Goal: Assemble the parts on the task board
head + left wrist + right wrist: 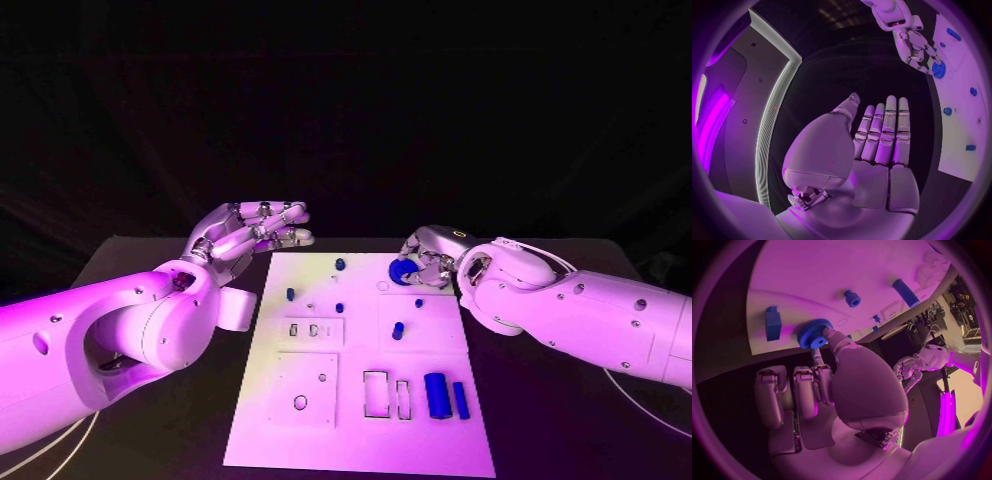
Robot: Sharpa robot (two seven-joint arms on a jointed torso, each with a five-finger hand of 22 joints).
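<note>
We read no writing anywhere. Right of centre in the head view, our right hand [427,258] pinches a blue gear [402,270] over the white task board [361,440]; our left hand [248,235] is spread, holding nothing, above the black table [173,440].

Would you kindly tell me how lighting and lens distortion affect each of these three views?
Head view: magenta light washes the task board and both arms, with a dark backdrop. Left wrist view: fisheye bends the board's edge; the left robot hand is evenly lit. Right wrist view: the board curves strongly, and the blue gear at the right robot hand stays sharp.
</note>
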